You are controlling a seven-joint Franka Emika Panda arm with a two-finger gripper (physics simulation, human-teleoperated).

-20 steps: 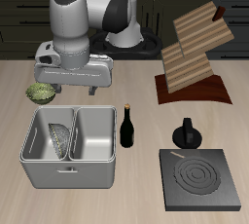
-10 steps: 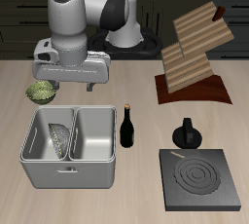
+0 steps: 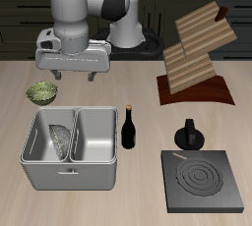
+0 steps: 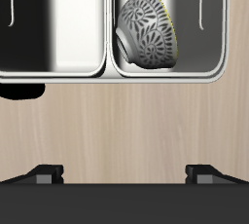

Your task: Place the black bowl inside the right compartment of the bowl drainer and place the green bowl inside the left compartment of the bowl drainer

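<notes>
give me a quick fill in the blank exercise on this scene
1. The black bowl leans on its edge inside the ____.
2. The green bowl sits on the ____, behind the bowl drainer.
3. The gripper is holding ____.
4. The dark bottle stands ____ beside the bowl drainer.

Missing words: bowl drainer; table; nothing; upright

A simulated kitchen: a light wooden counter holds a double-basin bowl drainer, a dark stove plate, a moka pot, a wine bottle and a wooden wine rack, with dark cabinets behind
</notes>
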